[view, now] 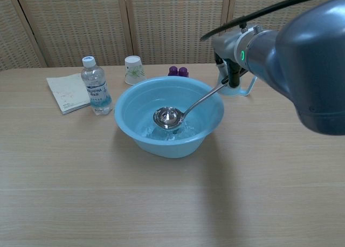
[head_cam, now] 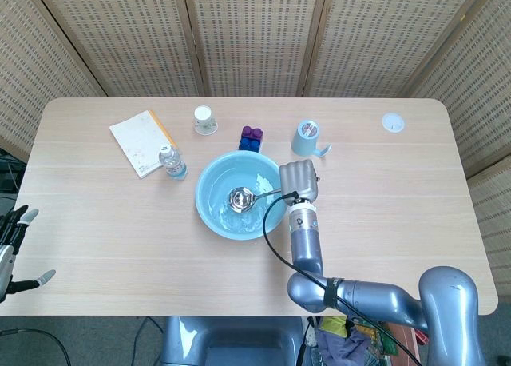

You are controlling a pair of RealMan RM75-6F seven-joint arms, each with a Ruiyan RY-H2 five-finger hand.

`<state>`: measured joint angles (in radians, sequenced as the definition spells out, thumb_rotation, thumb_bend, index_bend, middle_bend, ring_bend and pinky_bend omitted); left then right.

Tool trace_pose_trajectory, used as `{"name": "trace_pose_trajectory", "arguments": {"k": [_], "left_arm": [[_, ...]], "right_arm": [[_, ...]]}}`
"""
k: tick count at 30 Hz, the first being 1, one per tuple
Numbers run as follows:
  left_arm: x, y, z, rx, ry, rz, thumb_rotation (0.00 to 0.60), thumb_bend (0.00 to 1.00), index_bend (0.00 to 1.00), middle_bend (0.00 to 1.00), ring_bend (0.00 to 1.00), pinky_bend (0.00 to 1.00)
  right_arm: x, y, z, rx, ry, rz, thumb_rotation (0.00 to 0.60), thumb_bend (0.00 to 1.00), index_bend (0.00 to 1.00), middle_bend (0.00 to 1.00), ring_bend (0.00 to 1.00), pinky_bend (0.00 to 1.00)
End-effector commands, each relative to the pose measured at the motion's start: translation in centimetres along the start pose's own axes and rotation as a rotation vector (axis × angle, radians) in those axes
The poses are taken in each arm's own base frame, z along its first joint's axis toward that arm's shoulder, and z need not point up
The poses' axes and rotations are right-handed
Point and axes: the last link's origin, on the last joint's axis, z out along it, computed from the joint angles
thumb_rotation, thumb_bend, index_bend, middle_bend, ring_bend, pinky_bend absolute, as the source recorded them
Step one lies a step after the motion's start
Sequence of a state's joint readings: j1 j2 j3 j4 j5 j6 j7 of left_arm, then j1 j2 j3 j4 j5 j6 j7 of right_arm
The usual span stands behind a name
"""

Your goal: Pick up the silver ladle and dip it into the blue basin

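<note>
From above, the right hand [head_cam: 299, 179] sits just past the right rim of the blue basin [head_cam: 209, 214], fingers curled around the handle of the silver ladle [head_cam: 242, 197]. The ladle's bowl hangs over the middle of the basin. Only the chest view makes plain that the ladle [view: 168, 117] is lifted a little above the water, its handle slanting up to the right over the basin's [view: 129, 129] rim into the right hand [view: 229, 47], much of which is masked by the bulky forearm there.

The head view alone catches the left hand [head_cam: 14, 242], down at the left border over the worktop's [head_cam: 96, 246] edge, fingers spread and holding nothing.

Behind the basin things crowd in: a water bottle [head_cam: 172, 162] just off its left rim, a notepad [head_cam: 143, 142] beyond that, a paper cup [head_cam: 204, 120], a small purple and blue block [head_cam: 251, 138] nearly touching the far rim, and a pale blue mug [head_cam: 306, 137] lying close behind the right hand. In the chest view the mug is mostly hidden by the arm; only its handle [view: 249, 88] and the lower part of its body peek out. A white disc [head_cam: 392, 122] sits near the far right corner.

The near half of the worktop, in front of the basin, is open wood to the front edge, and so is the stretch to the right.
</note>
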<state>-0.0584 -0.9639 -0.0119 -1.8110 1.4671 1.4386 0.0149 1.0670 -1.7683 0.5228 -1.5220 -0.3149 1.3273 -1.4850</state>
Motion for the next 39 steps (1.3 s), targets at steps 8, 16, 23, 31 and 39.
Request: {"name": "trace_pose_trajectory", "arguments": {"k": [8, 16, 23, 31, 39], "left_arm": [[0.1, 0.0, 0.0, 0.004, 0.004, -0.002, 0.600, 0.00, 0.00, 0.00, 0.00, 0.00], [0.2, -0.1, 0.1, 0.005, 0.005, -0.004, 0.600, 0.00, 0.00, 0.00, 0.00, 0.00], [0.2, 0.1, 0.1, 0.000, 0.005, -0.005, 0.600, 0.00, 0.00, 0.00, 0.00, 0.00], [0.1, 0.4, 0.6, -0.014, -0.004, -0.003, 0.600, 0.00, 0.00, 0.00, 0.00, 0.00], [0.1, 0.4, 0.3, -0.011, -0.007, 0.001, 0.600, 0.00, 0.00, 0.00, 0.00, 0.00]], "right_arm": [[2.7, 0.9, -0.3, -0.022, -0.006, 0.084, 0.600, 0.75, 0.72, 0.93, 0.94, 1.00], [3.7, 1.3, -0.4, -0.033, -0.009, 0.101, 0.600, 0.75, 0.72, 0.93, 0.94, 1.00], [4.8, 1.5, -0.7, -0.035, 0.009, 0.100, 0.600, 0.75, 0.72, 0.93, 0.94, 1.00], [5.6, 2.0, -0.9, -0.057, 0.011, 0.102, 0.600, 0.75, 0.72, 0.93, 0.94, 1.00], [6.0, 2.7, -1.1, -0.072, 0.006, 0.106, 0.600, 0.75, 0.72, 0.93, 0.94, 1.00]]}}
